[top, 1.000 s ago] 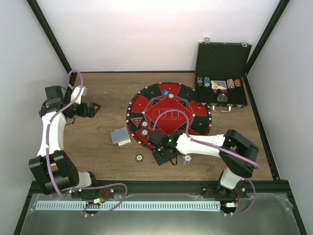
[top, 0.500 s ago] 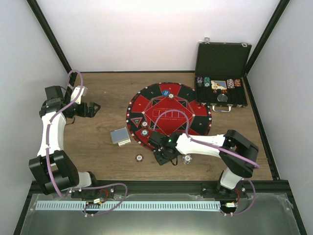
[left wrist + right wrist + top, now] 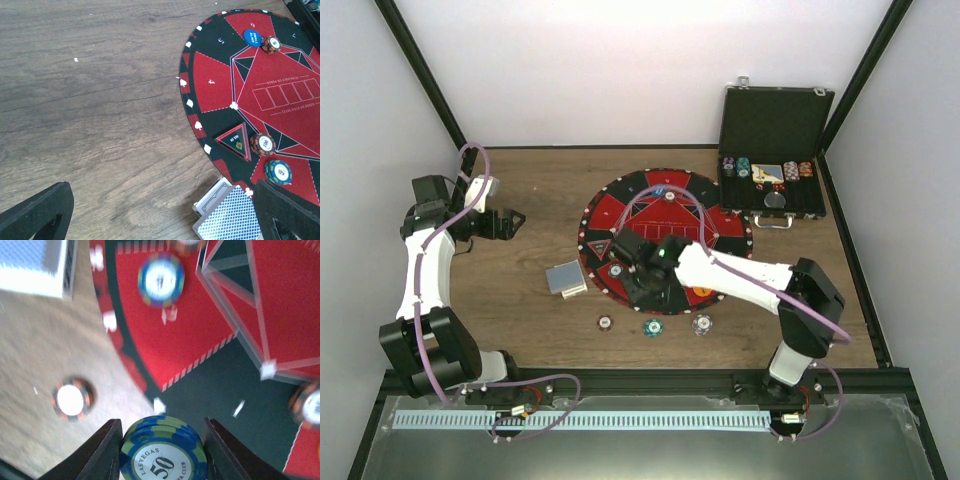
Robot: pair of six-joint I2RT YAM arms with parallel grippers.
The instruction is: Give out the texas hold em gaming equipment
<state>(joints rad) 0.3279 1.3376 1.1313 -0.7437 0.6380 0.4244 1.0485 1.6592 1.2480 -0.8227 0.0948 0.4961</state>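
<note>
**Blue-and-green 50 chip (image 3: 162, 462) pinched in my right end effector (image 3: 162, 427), over the mat's (image 3: 175, 340) near-left border.**

The chip lies flat between both fingers, face to the wrist camera and directly beneath it, so I judge placement goes straight down. Being round, it has no long axis. Bare counter (image 3: 535, 190) runs just beside the border. My right arm is nearer the mat. My left end effector (image 3: 508, 222) hangs spread wide and empty, well apart. The chip's lower rim is cut off, and I cannot tell whether a second chip sits under it. The wrist view is blurred. From above, the end effector hides the chip.
</note>
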